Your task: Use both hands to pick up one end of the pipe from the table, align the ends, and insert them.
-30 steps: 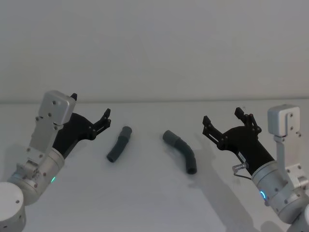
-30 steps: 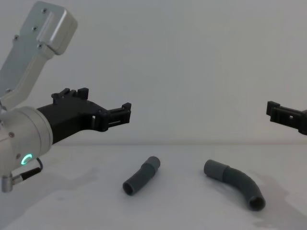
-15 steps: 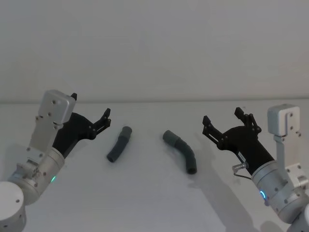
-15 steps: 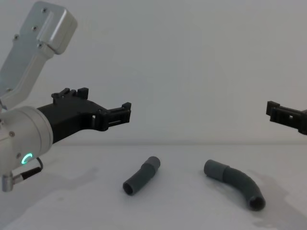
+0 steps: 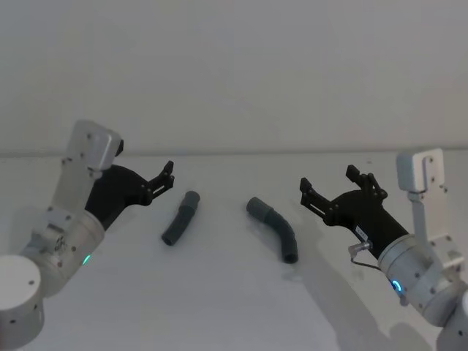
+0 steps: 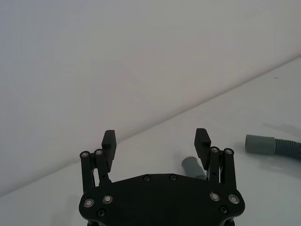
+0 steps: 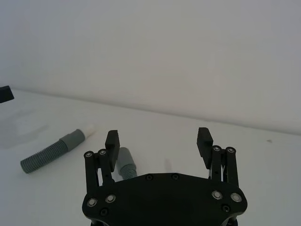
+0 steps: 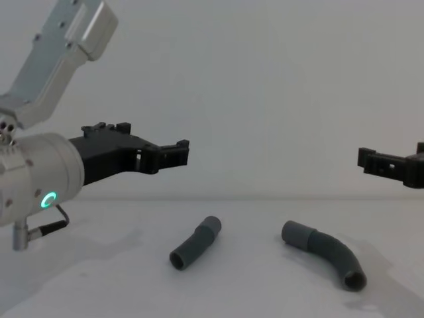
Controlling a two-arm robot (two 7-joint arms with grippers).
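Observation:
Two dark grey ribbed pipe pieces lie on the white table [image 5: 219, 300]. The short, nearly straight one [image 5: 180, 218] [image 8: 196, 242] is on the left, with its cuff end [image 5: 192, 198] pointing away from me. The longer curved one [image 5: 278, 229] [image 8: 326, 252] is on the right, and its cuff [image 5: 257, 206] faces the short piece. My left gripper [image 5: 146, 164] [image 8: 149, 138] [image 6: 155, 137] hovers open, above and left of the short pipe [image 6: 190, 165]. To the right of the curved pipe [image 7: 124, 160], my right gripper [image 5: 329, 180] [image 8: 394, 156] [image 7: 158, 137] hangs open above the table. Neither holds anything.
A plain pale wall rises behind the table's far edge [image 5: 234, 154]. There is bare table in front of the pipes and between the two arms.
Both arms have shifted inward. The left gripper has risen a little and moved right toward the short pipe, and the right gripper has moved left toward the curved pipe. The pipes lie as before.

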